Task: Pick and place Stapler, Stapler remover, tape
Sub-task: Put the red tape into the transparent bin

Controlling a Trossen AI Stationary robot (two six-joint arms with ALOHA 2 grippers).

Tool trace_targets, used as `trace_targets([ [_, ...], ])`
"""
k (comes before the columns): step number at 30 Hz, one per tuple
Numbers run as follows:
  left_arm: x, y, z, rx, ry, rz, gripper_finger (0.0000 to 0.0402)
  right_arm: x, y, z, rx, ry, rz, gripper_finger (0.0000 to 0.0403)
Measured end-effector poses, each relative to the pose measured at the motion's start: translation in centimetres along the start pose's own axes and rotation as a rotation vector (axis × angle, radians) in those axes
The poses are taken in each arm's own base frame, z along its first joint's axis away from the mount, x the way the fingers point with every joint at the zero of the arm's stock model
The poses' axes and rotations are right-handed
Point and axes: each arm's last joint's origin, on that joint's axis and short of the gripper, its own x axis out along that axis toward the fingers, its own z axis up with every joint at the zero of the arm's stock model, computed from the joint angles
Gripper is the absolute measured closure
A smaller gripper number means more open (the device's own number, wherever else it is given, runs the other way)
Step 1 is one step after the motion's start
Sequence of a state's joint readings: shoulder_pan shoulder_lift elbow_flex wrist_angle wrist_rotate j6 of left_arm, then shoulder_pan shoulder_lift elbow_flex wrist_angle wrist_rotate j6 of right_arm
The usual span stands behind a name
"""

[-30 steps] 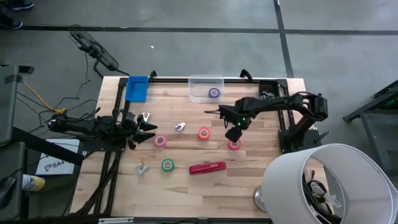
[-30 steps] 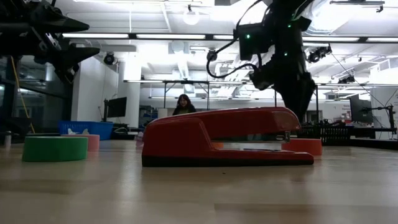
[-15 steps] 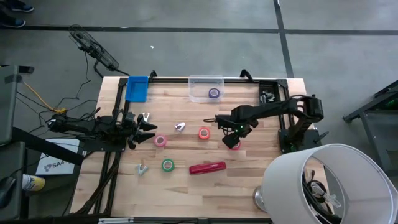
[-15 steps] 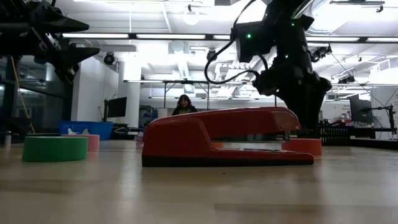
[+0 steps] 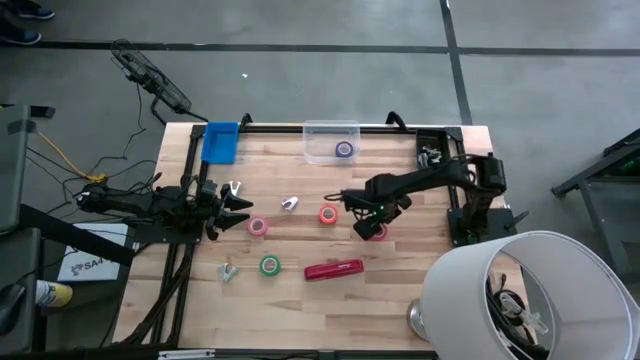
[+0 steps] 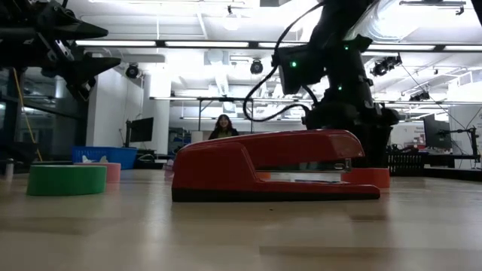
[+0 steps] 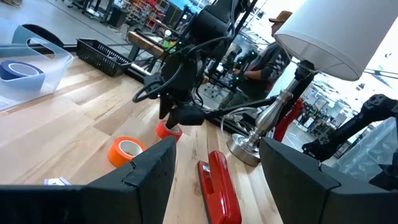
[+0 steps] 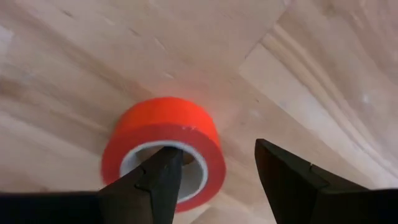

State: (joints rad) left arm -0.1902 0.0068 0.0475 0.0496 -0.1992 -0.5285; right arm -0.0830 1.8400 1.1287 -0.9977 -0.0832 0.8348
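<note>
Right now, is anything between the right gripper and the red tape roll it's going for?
Nothing visible. The right gripper is open directly over the red tape roll, one finger above the core and the other outside the roll's wall, with only bare table around it.

Red tape roll [image 5: 376,232]: partly covered from above by the right claw [image 5: 366,226].
Lampshade [image 5: 520,295]: cut off by the frame's lower edge.
Pink tape roll [image 6: 113,172]: mostly hidden behind the green roll [image 6: 67,179].

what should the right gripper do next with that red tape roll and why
Probably close. The right gripper is open and down at the red tape roll, one finger over its pale core, the other outside the wall. Closing should pinch the wall for a lift.
</note>
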Motion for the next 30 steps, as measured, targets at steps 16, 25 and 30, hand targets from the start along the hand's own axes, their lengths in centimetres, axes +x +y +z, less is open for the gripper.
trace_targets([
  [16,0.0,0.0,0.0,0.000,0.000,0.000,0.0173,1.3,-0.7,-0.4,-0.026,-0.003,0.038,0.0248],
  [25,0.0,0.0,0.0,0.000,0.000,0.000,0.0173,1.2,-1.1,-0.6,-0.080,0.016,0.019,0.0322],
  [30,0.0,0.0,0.0,0.000,0.000,0.000,0.0173,1.2,-1.0,-0.5,-0.115,0.005,0.033,0.0364],
])
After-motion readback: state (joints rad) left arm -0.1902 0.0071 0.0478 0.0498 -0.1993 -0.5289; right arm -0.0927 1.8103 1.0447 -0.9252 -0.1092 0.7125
